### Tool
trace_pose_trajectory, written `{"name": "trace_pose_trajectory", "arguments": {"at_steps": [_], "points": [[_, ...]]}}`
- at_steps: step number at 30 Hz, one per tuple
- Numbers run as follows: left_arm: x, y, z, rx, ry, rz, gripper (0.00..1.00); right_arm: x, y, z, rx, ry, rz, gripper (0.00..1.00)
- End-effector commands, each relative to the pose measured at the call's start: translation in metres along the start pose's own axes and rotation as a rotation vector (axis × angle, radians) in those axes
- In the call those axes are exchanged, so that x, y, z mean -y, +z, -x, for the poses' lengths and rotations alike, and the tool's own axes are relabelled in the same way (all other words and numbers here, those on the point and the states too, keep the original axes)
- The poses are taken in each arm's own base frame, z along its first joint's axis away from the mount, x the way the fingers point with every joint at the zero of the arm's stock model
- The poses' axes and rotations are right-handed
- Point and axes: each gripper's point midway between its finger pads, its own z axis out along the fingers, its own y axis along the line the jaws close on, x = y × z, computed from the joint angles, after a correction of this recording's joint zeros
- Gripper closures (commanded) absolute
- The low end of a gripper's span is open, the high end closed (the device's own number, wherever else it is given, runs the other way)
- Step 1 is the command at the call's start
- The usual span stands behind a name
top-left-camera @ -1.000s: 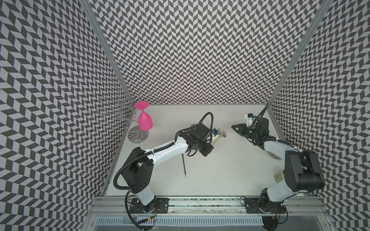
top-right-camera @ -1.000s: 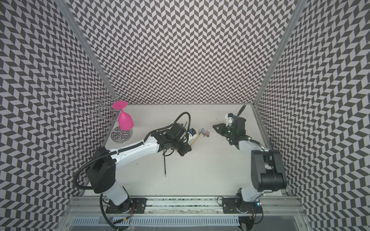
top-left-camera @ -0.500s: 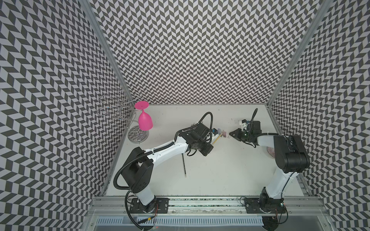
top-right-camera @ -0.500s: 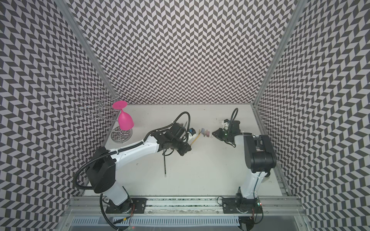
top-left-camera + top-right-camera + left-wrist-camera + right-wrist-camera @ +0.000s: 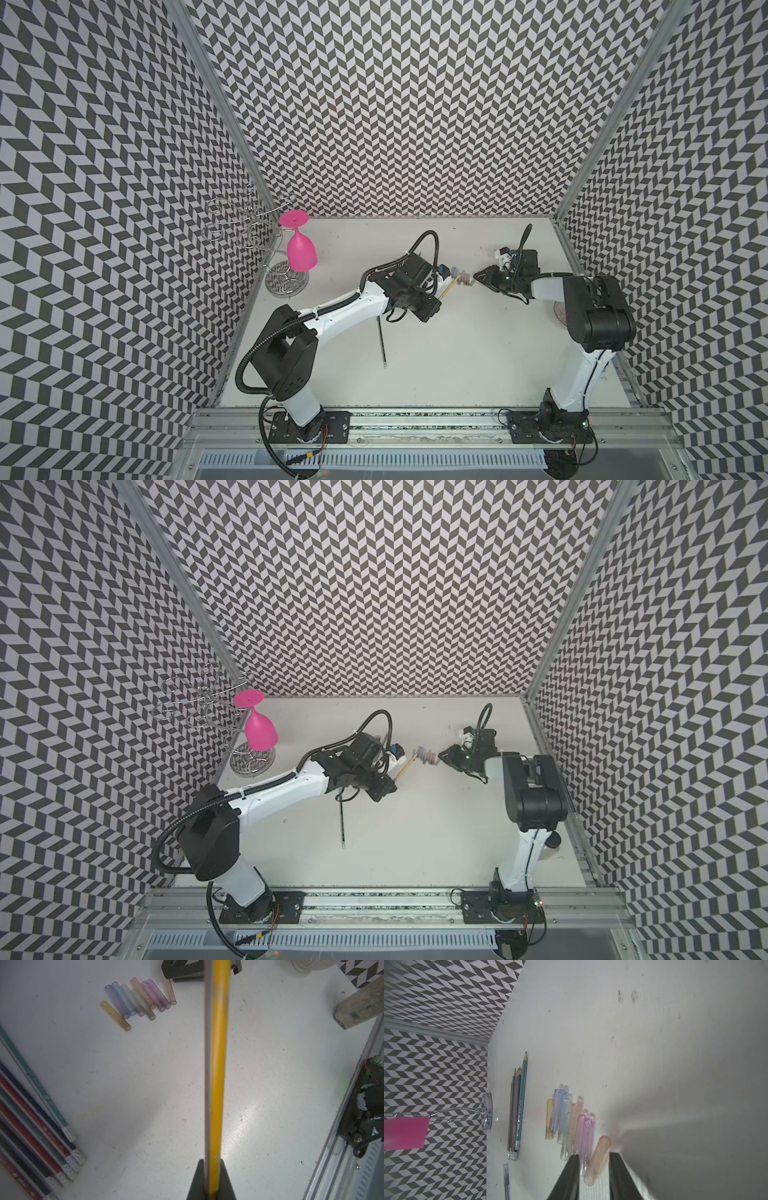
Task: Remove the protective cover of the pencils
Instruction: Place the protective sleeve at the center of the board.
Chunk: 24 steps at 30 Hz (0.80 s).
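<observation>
My left gripper (image 5: 212, 1162) is shut on a yellow pencil (image 5: 217, 1064) that runs straight out from its jaws; in a top view the pencil (image 5: 448, 287) points toward the right arm. Several tinted clear covers (image 5: 571, 1124) lie in a row on the table, also seen in the left wrist view (image 5: 141, 997). My right gripper (image 5: 593, 1156) stands open at the end of that row. An orange cover (image 5: 598, 1157) lies loose between its jaws, which stand clear of it. A bundle of bare pencils (image 5: 516, 1113) lies beyond the row. A dark pencil (image 5: 381, 340) lies alone.
A pink glass (image 5: 301, 253) hangs upside down on a wire rack (image 5: 286, 282) at the back left. A wooden block (image 5: 361, 1007) lies near the right wall. A round pinkish disc (image 5: 559, 313) sits under the right arm.
The right gripper has come down to the row of covers and opened, letting go of the orange cover. The left arm and yellow pencil have not moved.
</observation>
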Motion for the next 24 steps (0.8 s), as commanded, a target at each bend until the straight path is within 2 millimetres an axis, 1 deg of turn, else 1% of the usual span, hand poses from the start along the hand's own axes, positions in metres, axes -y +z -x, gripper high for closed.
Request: {"name": "trace_pose_trajectory", "arguments": {"at_steps": [1, 5, 8, 12, 16, 18, 20, 24], "points": [[-0.012, -0.018, 0.023, 0.089, -0.032, -0.033, 1.00, -0.011, 0.003, 0.007, 0.020, -0.033, 0.052, 0.69], [-0.046, -0.022, 0.023, 0.093, -0.100, 0.008, 1.00, -0.015, 0.001, 0.007, 0.025, -0.031, 0.068, 0.69], [-0.076, -0.021, 0.016, 0.069, -0.150, 0.083, 1.00, -0.021, -0.002, 0.007, 0.027, -0.036, 0.086, 0.69], [-0.113, -0.021, 0.006, 0.058, -0.227, 0.141, 1.00, -0.028, -0.010, 0.007, 0.044, -0.051, 0.095, 0.69], [-0.138, -0.025, 0.005, 0.060, -0.299, 0.127, 1.00, -0.035, -0.022, 0.006, 0.062, -0.078, 0.101, 0.68], [-0.153, -0.028, 0.006, 0.053, -0.313, 0.175, 1.00, -0.038, -0.027, 0.005, 0.070, -0.091, 0.104, 0.68], [-0.170, -0.025, 0.001, 0.038, -0.350, 0.198, 0.99, -0.042, -0.032, 0.005, 0.077, -0.103, 0.112, 0.68], [-0.200, -0.014, -0.016, 0.022, -0.454, 0.144, 0.99, -0.047, -0.036, 0.003, 0.085, -0.110, 0.135, 0.68]]}}
